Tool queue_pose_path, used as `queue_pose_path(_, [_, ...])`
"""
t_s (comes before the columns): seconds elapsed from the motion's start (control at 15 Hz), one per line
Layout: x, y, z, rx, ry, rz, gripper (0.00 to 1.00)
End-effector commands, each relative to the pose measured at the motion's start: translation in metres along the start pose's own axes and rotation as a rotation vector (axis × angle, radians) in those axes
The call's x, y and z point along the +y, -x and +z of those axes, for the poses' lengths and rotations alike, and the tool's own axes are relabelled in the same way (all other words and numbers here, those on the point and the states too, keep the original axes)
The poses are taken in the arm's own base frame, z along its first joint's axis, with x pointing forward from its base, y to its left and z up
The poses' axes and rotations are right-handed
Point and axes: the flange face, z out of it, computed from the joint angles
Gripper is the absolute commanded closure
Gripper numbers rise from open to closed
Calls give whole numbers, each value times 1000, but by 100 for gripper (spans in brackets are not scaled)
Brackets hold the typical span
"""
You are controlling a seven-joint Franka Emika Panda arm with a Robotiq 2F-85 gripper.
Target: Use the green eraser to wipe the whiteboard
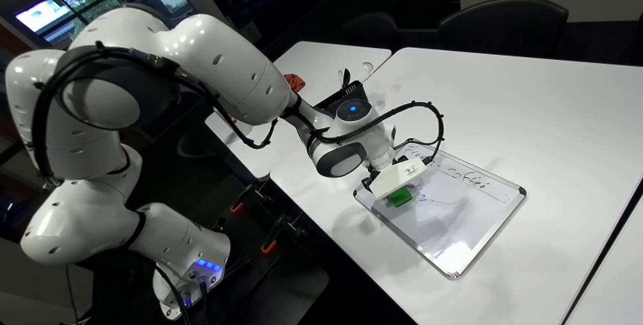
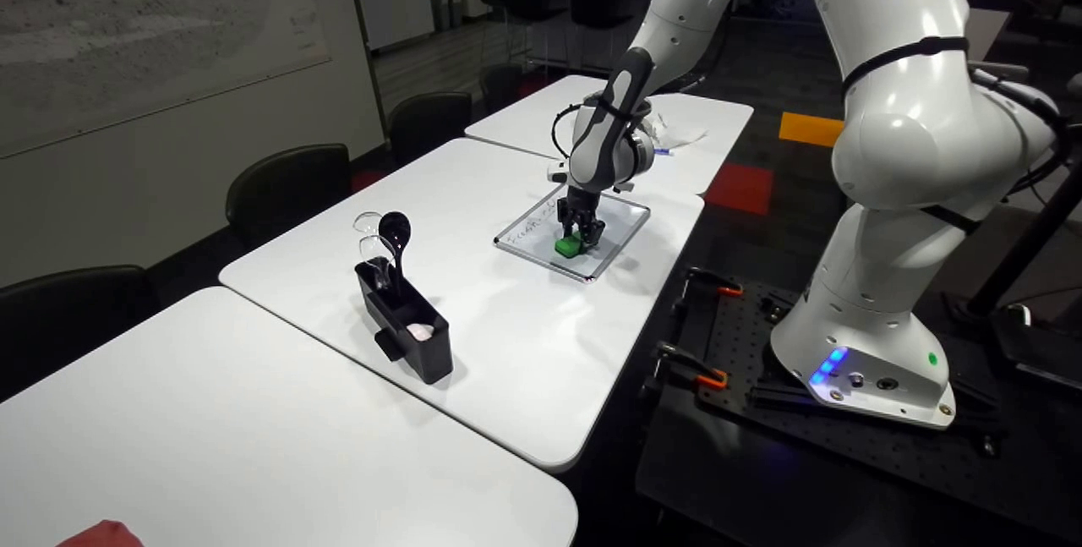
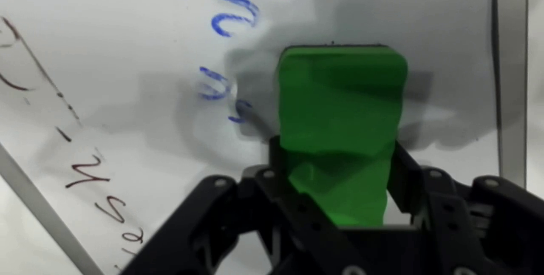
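In the wrist view the gripper comes in from the lower edge, its two black fingers closed against the long sides of the green eraser and only that block's width apart. The green eraser is right of centre, over the whiteboard; its underside is hidden, so I cannot tell how firmly it meets the surface. Blue marks run down just left of it, dark handwriting slants through the lower left, and a grey frame strip stands near the right edge. In an exterior view the robot arm takes up much of the left half and reaches to the whiteboard, right of centre on a white table; the green eraser shows below the pale wrist housing, which hides the fingers. A black chair is at upper right. In an exterior view the gripper points down a little right of centre, with the green eraser at its tips, over the whiteboard. A black holder with a dark spoon stands left of centre, apart from the whiteboard, and the robot base is at lower right.
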Motion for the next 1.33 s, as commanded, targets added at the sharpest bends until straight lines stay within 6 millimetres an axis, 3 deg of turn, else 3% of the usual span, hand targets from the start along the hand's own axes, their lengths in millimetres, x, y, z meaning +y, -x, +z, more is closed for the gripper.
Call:
queue_pose_path(0.0, [4,33,24,-7,-43,94,67])
queue_pose_path(0.4, [38,76,20,-29,-39,222,67])
queue_pose_path(0.67, [56,91,17,-46,-29,280,67])
queue_pose_path(1.0, [66,81,21,-27,-65,261,67])
queue_pose_path(1.27, [56,57,20,-7,-141,155,67])
